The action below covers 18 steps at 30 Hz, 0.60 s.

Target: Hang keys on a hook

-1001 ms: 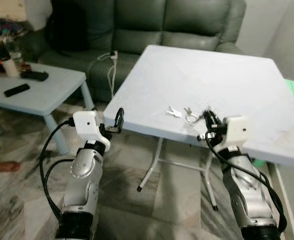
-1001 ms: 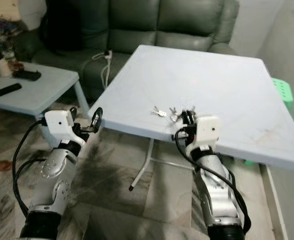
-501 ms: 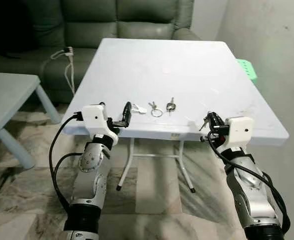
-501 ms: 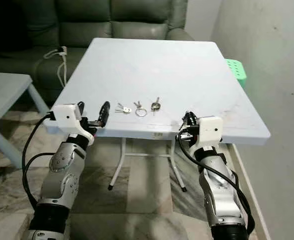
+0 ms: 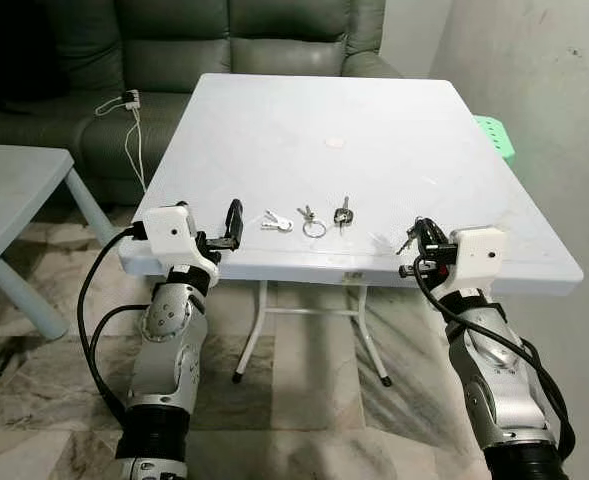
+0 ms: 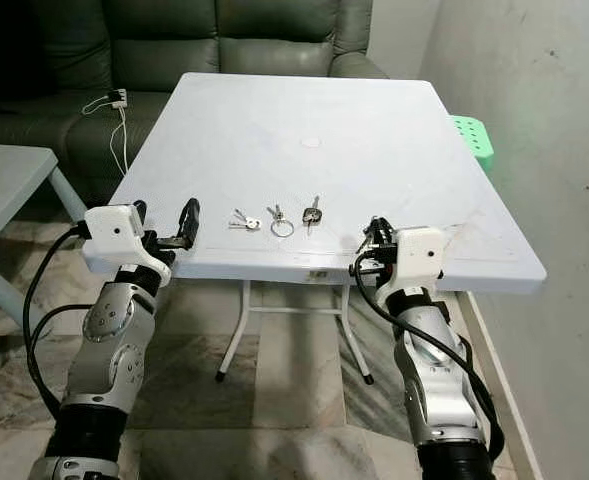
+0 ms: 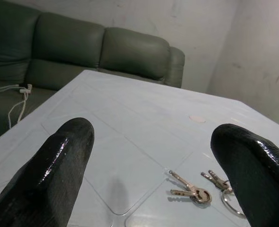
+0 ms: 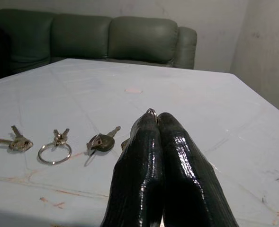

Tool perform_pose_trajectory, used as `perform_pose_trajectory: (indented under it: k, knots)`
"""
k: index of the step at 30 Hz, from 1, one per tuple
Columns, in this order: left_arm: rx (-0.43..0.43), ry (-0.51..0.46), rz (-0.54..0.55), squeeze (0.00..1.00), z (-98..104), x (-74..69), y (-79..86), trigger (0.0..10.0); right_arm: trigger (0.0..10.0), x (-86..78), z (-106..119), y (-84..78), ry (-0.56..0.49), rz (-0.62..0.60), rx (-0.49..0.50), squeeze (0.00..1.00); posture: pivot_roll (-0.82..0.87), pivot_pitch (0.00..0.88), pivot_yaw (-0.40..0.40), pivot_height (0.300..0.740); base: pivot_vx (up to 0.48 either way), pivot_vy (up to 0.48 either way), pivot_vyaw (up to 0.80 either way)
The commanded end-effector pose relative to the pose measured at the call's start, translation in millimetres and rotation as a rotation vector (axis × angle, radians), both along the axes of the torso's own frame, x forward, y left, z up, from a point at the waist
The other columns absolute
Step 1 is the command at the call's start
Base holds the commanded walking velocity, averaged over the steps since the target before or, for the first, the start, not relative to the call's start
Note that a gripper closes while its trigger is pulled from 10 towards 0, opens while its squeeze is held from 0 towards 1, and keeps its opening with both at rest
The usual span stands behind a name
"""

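Three sets of keys lie in a row near the front edge of the pale blue table [image 5: 374,110]: a silver key pair [image 5: 274,221] on the robot's left, a bunch on a large ring [image 5: 311,222] in the middle, and a dark-headed key [image 5: 344,212] on the right. They sit apart from one another, between the two grippers.

The right gripper [image 5: 416,240] is held at the table's front edge, right of the dark-headed key. Its fingers [image 8: 163,165] are pressed together, and a small metal ring [image 8: 151,112] shows at their tips; a small key [image 5: 407,240] hangs at the fingers in the left eye view.

The left gripper [image 5: 234,222] is held at the front left corner of the table, just left of the silver key pair. Its fingers [image 7: 58,165] stand wide apart with nothing between them.

A dark green sofa [image 5: 234,40] stands behind the table, with a white cable [image 5: 129,120] draped on its seat. A green stool [image 5: 496,135] stands at the table's right side.
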State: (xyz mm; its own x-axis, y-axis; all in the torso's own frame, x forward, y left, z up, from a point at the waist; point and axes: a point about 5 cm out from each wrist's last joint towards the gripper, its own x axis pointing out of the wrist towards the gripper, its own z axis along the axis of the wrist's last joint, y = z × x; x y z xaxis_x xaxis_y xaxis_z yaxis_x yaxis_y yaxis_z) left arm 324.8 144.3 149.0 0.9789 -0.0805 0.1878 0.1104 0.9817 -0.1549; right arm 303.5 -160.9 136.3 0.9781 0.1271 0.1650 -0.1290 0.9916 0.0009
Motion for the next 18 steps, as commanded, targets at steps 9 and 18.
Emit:
perform_pose_trajectory:
  k: [9,18]
  knots:
    - [-0.02,0.007,-0.008,0.0,0.4,2.4,-7.1,10.0,10.0,0.9,1.0,-5.2,-0.006,-0.012,-0.011,0.0,-0.05,0.0,-0.016,0.74,0.0,-0.035,-0.79]
    - [-0.024,0.006,-0.003,0.0,0.0,2.3,-6.7,10.0,10.0,2.6,1.7,-2.7,-0.007,0.002,-0.013,0.0,-0.04,0.0,-0.021,0.74,0.0,0.0,-0.79]
